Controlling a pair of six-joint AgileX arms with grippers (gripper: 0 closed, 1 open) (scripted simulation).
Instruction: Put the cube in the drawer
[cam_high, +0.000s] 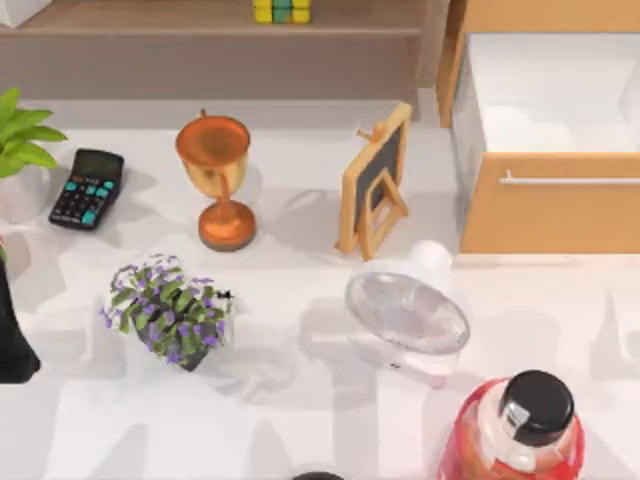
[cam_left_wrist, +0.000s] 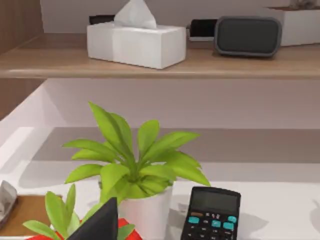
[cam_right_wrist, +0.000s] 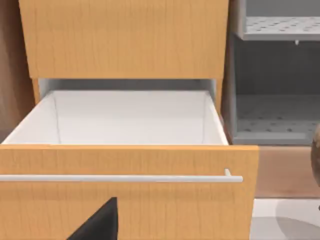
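Observation:
The cube (cam_high: 281, 10), yellow and green squares on a dark grid, sits on the brown wooden shelf (cam_high: 180, 25) at the table's back. The drawer (cam_high: 548, 215) stands pulled open at the back right, light-orange with a white inside and a silver bar handle (cam_high: 570, 181). In the right wrist view the drawer (cam_right_wrist: 150, 210) is close ahead, its white inside holding nothing, and a dark part of my right gripper (cam_right_wrist: 97, 225) shows low in front of its panel. My left arm (cam_high: 12, 330) is at the table's left edge; a dark part of my left gripper (cam_left_wrist: 100, 222) shows near a green plant (cam_left_wrist: 132, 165).
On the table stand a black calculator (cam_high: 88, 188), a copper trophy cup (cam_high: 215, 180), a small chalkboard easel (cam_high: 375, 185), a purple flower pot (cam_high: 168, 310), a clear round fan (cam_high: 405, 310) and a red bottle (cam_high: 515, 430). A tissue box (cam_left_wrist: 135, 42) rests on the shelf.

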